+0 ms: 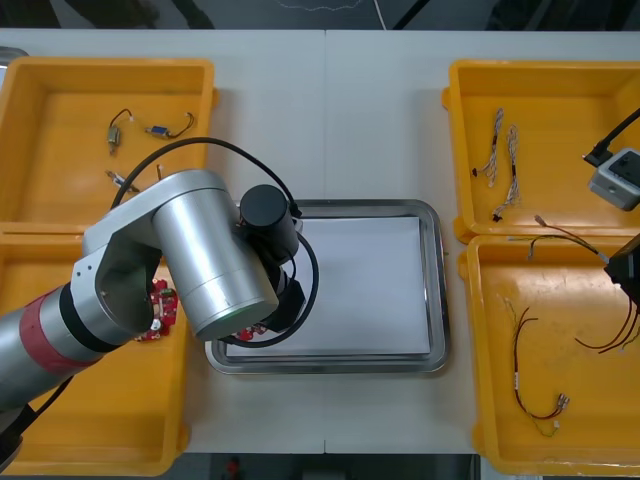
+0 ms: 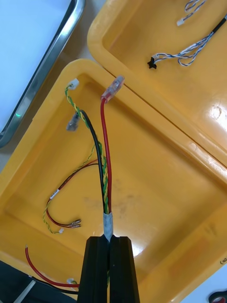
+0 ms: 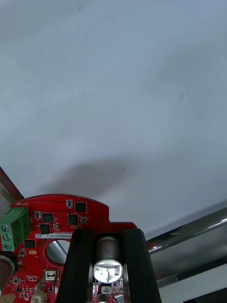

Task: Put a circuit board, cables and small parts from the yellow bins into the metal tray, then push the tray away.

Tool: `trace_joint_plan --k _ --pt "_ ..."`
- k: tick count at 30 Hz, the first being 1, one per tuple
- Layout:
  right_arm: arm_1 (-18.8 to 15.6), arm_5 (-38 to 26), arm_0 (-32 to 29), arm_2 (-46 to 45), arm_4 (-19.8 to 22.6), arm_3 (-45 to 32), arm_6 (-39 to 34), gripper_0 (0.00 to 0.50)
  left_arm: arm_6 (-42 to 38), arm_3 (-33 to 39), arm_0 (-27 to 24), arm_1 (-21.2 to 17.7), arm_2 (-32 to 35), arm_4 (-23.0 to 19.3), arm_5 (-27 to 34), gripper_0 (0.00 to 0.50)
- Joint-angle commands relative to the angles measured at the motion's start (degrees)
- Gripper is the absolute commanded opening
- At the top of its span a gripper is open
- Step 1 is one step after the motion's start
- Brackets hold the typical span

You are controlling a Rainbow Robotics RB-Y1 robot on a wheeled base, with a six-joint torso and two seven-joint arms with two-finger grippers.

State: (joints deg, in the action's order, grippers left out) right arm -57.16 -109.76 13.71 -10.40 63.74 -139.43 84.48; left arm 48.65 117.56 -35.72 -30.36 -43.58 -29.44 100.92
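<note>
My left gripper (image 3: 108, 236) is shut on a metal cylinder standing on a round red circuit board (image 3: 56, 218). It holds the board just over the white inside of the metal tray (image 3: 113, 94), near the rim. In the front view the left arm covers the tray's (image 1: 437, 290) left edge, and a bit of the board (image 1: 247, 331) peeks out beneath it. My right gripper (image 2: 109, 239) is shut on the taped middle of a red and yellow cable (image 2: 105, 156). That gripper (image 1: 625, 270) is over the near right yellow bin (image 1: 480, 350).
A second red board (image 1: 160, 305) lies in the near left bin. Small metal parts (image 1: 115, 135) sit in the far left bin. Twisted blue and white cables (image 1: 500, 150) lie in the far right bin. Another red and yellow cable (image 1: 530, 385) rests in the near right bin.
</note>
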Motion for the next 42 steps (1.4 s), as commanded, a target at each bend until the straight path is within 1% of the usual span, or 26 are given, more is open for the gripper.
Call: trace_joint_plan --k 1,10,15,16,17,18,19,20,21,22,27,32,37,40,42 --pt "-2.3 -0.2 2.6 1.5 0.6 -1.4 1.7 0.000 -5.9 -1.6 -2.2 1.3 -3.1 1.6 -2.9 0.003" --pt "-2.3 -0.2 2.6 1.7 1.2 -1.8 1.7 0.000 -7.8 -3.8 -2.2 1.9 -5.1 2.1 -6.2 0.005" --pt "-2.3 -0.2 2.7 1.8 1.2 -1.8 1.7 0.000 -8.3 -4.1 -2.2 2.4 -5.5 2.7 -6.5 0.007" --pt "-2.3 -0.2 2.6 1.8 1.3 -1.8 1.7 0.000 -8.5 -4.1 -2.2 2.6 -5.5 2.7 -6.4 0.016" --pt "-2.3 -0.2 2.6 1.8 1.2 -1.8 1.7 0.000 -8.5 -4.1 -2.2 2.7 -5.5 2.7 -6.4 0.048" --pt "-2.3 -0.2 2.6 1.8 1.2 -1.8 1.7 0.000 -8.7 -4.1 -2.2 2.8 -5.5 2.7 -6.5 0.160" --pt "-2.3 -0.2 2.6 1.8 1.2 -1.9 1.7 0.000 -8.8 -4.1 -2.2 2.9 -5.5 2.8 -6.5 0.292" --pt "-2.3 -0.2 2.6 1.7 1.2 -1.8 1.7 0.000 -8.8 -4.1 -2.2 2.9 -5.5 2.8 -6.5 0.338" --pt "-2.3 -0.2 2.6 1.8 1.1 -1.8 1.7 0.000 -9.0 -4.0 -2.2 2.9 -5.5 2.9 -6.5 0.433" --pt "-2.3 -0.2 2.6 1.7 1.1 -1.8 1.7 0.000 -9.1 -3.9 -2.2 2.9 -5.5 3.1 -6.5 0.498" --pt "-2.3 -0.2 2.6 1.8 0.8 -1.8 1.7 0.000 -9.3 -3.5 -2.2 2.9 -5.2 3.3 -6.4 0.500" --pt "-2.3 -0.2 2.6 1.7 0.5 -1.8 1.7 0.000 -9.1 -2.2 -2.2 2.9 -3.1 2.6 -5.1 0.500" --pt "-2.3 -0.2 2.8 1.8 0.6 -2.2 1.7 0.000 -8.8 1.4 -3.0 2.8 1.2 1.1 0.2 0.500" --pt "-2.3 -0.2 3.6 2.2 1.3 -3.1 1.7 0.000 -8.7 3.6 -3.7 2.4 5.2 -0.8 4.1 0.500" --pt "-2.3 -0.2 5.5 3.9 1.7 -3.5 1.7 0.000 -8.6 5.0 -4.3 2.1 8.8 -2.5 7.0 0.500"
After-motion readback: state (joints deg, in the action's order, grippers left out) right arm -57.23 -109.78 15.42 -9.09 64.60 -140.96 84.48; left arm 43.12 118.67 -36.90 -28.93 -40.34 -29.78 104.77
